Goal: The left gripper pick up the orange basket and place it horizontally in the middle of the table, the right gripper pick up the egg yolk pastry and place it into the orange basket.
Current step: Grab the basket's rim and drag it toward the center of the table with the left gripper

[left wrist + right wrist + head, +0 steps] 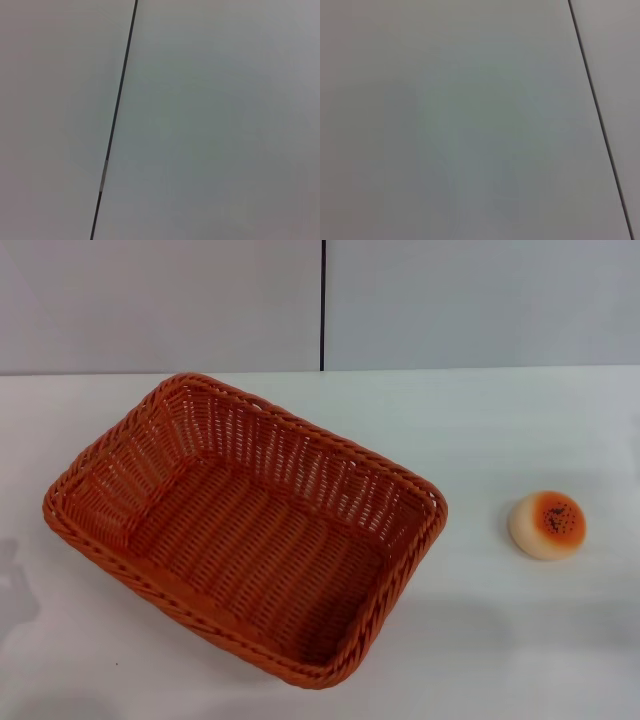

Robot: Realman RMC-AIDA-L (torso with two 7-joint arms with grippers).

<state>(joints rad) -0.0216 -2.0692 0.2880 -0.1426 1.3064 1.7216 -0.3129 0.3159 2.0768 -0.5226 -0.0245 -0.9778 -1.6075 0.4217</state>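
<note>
- Neither the left hand nor the right hand appears in any view, so whether they are spread or pressed together cannot be told.
- The left wrist view shows only a plain grey wall panel point(210, 120) crossed by a thin dark seam point(116, 120).
- The right wrist view shows the same kind of grey panel, with a dark seam point(600, 120) running near one edge.
- In the head view, the orange basket point(150, 585) rests on the white surface point(520, 640), left of centre, turned at an angle with one corner toward the wall and one toward the robot.
- The basket is open side up, and only its woven floor shows inside.
- The egg yolk pastry point(547, 525) sits on the surface to the right of the basket, well apart from it, its glazed, seeded top facing up.
- Behind the surface stands the grey wall point(480, 300), split by a vertical dark seam point(322, 305).
</note>
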